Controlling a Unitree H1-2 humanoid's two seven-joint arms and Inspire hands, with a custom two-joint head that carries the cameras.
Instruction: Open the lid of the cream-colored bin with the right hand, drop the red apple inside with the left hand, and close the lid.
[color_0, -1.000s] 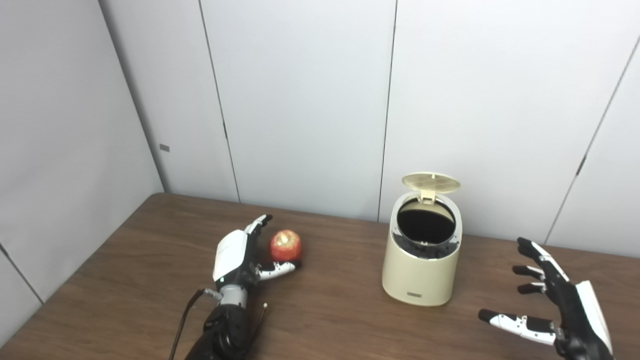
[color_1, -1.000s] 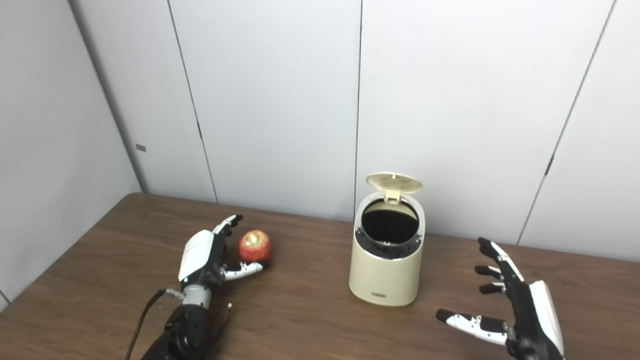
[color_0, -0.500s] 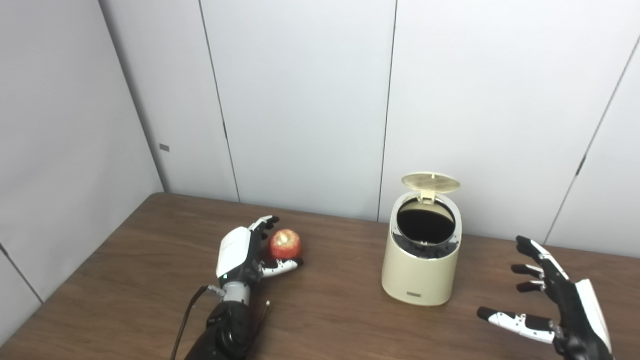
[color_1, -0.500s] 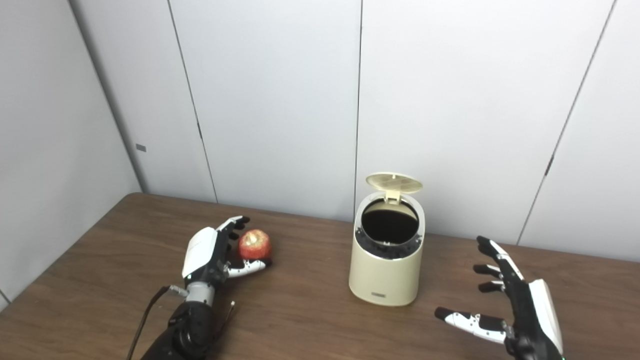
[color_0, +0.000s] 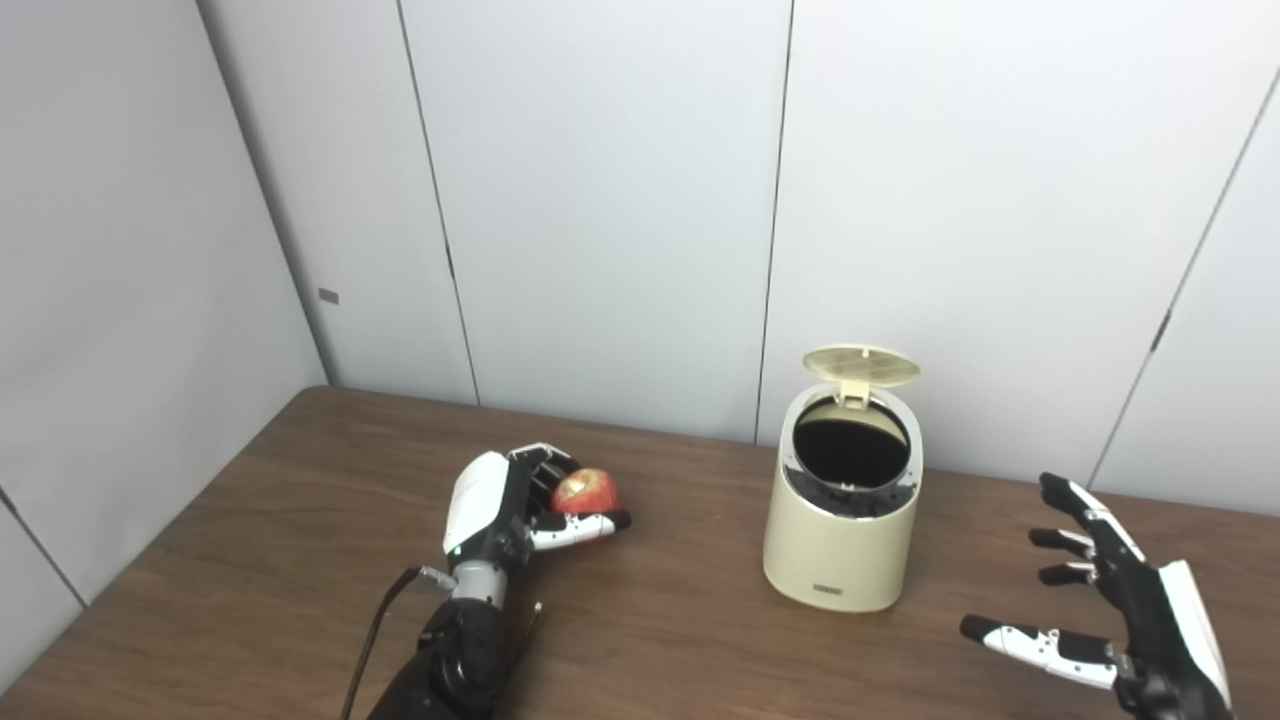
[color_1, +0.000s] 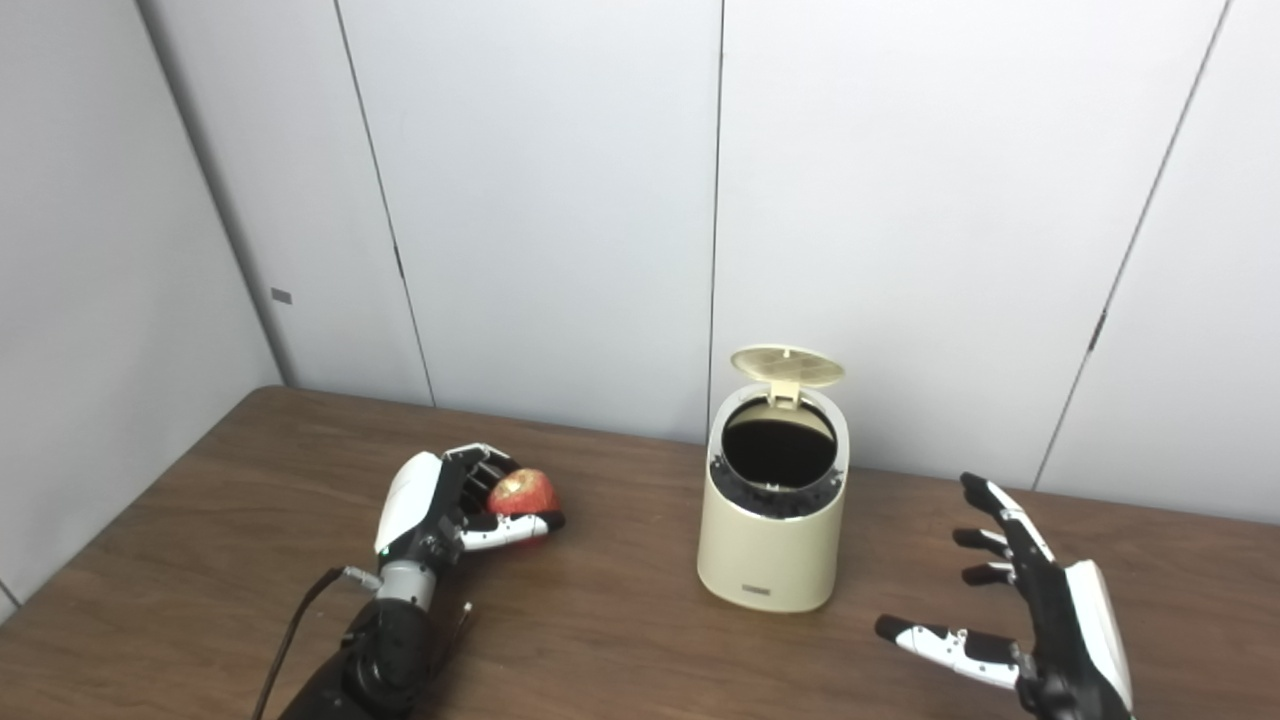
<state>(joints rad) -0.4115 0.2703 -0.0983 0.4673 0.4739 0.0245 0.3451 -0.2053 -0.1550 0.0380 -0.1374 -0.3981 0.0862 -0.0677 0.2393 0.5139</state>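
While the lid (color_0: 862, 366) of the cream-colored bin (color_0: 842, 540) is stood up at the rim's 12 o'clock edge, hinged back with its ribbed underside shown, the dark round mouth is left facing up and tipped a little toward the camera; the bin's long axis is upright on the wooden table (color_0: 250, 520). Well apart from it, toward 9 o'clock, the red apple (color_0: 584, 492) is enclosed by the left hand (color_0: 505, 505). No clear long axis is shown by the round fruit, and a pale patch is turned up toward 11 o'clock. The apple is lodged on the hand's 3 o'clock side, with the fingers (color_1: 487, 468) curled over its top and the thumb (color_0: 580, 530) laid along its near underside; whether it is lifted clear of the table cannot be told. The white back of that hand is turned toward 9 o'clock, and the forearm is run down to the bottom edge. At the bin's 4 o'clock, well apart, the right hand (color_1: 1040, 620) is held with nothing in it, fingers spread and pointed toward 11 o'clock, thumb (color_1: 945, 645) stretched toward 9 o'clock.
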